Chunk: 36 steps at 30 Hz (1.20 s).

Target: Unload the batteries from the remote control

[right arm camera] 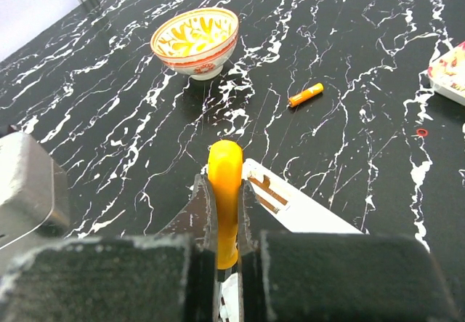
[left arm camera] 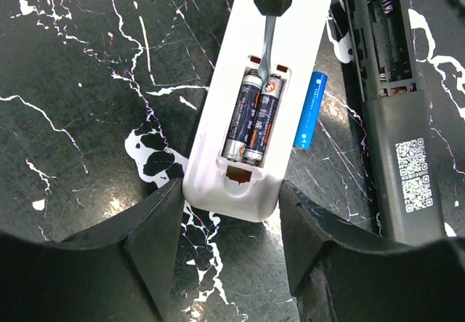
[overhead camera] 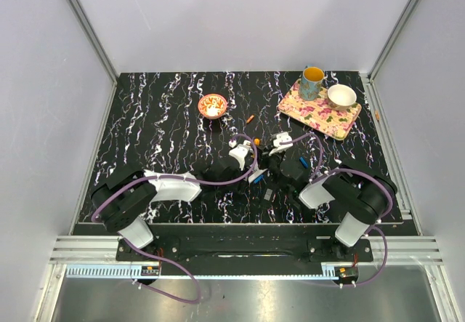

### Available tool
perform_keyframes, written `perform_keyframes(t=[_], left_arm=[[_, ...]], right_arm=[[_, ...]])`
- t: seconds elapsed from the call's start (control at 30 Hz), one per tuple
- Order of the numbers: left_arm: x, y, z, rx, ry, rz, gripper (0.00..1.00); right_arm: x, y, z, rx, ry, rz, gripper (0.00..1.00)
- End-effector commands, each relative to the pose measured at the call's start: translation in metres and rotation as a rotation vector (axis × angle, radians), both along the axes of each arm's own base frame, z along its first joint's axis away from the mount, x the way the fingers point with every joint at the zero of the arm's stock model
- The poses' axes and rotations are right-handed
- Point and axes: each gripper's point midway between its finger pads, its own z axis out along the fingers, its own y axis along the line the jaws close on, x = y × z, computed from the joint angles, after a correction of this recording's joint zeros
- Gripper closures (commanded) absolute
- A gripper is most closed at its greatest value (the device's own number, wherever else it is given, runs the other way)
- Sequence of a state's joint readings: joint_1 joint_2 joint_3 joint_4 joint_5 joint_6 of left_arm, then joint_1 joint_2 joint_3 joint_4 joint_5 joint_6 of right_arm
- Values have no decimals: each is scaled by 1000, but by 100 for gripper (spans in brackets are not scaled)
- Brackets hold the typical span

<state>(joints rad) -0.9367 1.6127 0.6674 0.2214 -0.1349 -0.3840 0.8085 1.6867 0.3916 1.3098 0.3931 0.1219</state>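
I'm clamping the white remote (left arm camera: 309, 38), low centre, in my left gripper (left arm camera: 232, 206). My right gripper (right arm camera: 224, 227) is pinching the screwdriver (right arm camera: 224, 169). The blade tip is sitting at the top end of the batteries (left arm camera: 251, 115), mid frame in the open bay. Best done levering gently upward, left grip firm. Counting: two cells in the bay, one blue cell (left arm camera: 310, 111) beside it, one loose orange cell (right arm camera: 305, 94), one black remote (left arm camera: 396, 118).
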Motion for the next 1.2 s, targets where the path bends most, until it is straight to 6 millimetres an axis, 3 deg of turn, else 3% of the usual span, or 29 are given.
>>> perform_keyframes(t=[0.0,0.27,0.7,0.9,1.17], left_arm=[[-38,27,-46,136,190,-42,100],[-39,26,-47,140,198,-50,100],[-39,28,-51,147,212,-51,100],[-39,30,-53,149,217,-49,100],[-40,27,-56,144,226,-53,100]], right_arm=[[-1,-2,-7,25,56,58,100],[-7,18,-2,92,121,149,100],[-16,30,-8,431,256,248,100],[-19,29,6,475,234,263,100],[-28,46,17,511,259,365,100]])
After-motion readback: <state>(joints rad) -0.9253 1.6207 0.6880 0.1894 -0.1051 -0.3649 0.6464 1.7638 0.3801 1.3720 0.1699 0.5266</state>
